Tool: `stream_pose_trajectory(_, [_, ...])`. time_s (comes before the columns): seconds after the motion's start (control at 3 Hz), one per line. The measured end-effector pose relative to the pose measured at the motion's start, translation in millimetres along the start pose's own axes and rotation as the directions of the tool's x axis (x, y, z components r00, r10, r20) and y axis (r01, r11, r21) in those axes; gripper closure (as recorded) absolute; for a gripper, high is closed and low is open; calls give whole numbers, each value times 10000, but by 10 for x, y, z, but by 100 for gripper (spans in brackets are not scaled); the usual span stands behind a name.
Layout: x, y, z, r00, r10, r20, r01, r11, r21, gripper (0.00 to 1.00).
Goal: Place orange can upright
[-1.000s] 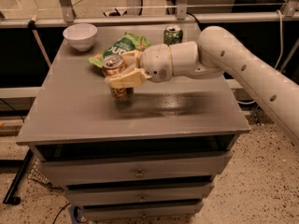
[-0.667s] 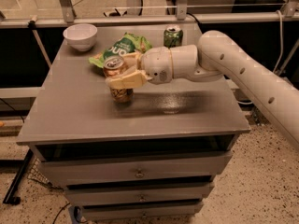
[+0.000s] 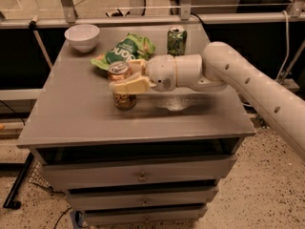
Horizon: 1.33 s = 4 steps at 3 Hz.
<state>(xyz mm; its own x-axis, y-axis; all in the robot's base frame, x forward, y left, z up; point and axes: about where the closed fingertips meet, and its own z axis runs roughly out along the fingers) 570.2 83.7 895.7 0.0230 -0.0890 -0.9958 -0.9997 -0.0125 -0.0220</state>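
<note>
Against the views from a second ago, a small downward shift is noted: the end effector (image 3: pixel 123 76) and the orange can (image 3: pixel 125 100) sit slightly lower in the frame, with no sideways drift. The can is held upright, silver top up, left of frame centre, and its base now appears to be resting on the bench (image 3: pixel 71 113), though contact is not fully confirmed from this angle. The end effector is closed around the can's upper half, one finger across the front and one behind; no gap to the can is seen, so the grip is judged not yet released. The arm (image 3: pixel 248 85) comes in from the right of the frame. The green can (image 3: pixel 176 41), green bag (image 3: pixel 125 51) and white bowl (image 3: pixel 82 36) at the top of the frame are unchanged and clear of the placement spot. The placement is judged nearly done, with opening and a clean retreat left. Tipping on release is the main risk.
</note>
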Motion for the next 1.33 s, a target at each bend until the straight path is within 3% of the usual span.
stream_pose_trajectory(0.33, [67, -16, -5, 9996, 268, 27, -269, 9994, 198, 100])
stream_pose_trajectory(0.67, [59, -6, 19, 9997, 254, 27, -254, 9996, 148, 83])
stream_pose_trajectory(1.0, [50, 8, 54, 9997, 243, 29, -243, 9997, 81, 52])
stream_pose_trajectory(1.33, [45, 17, 74, 9997, 236, 31, -236, 9997, 42, 28])
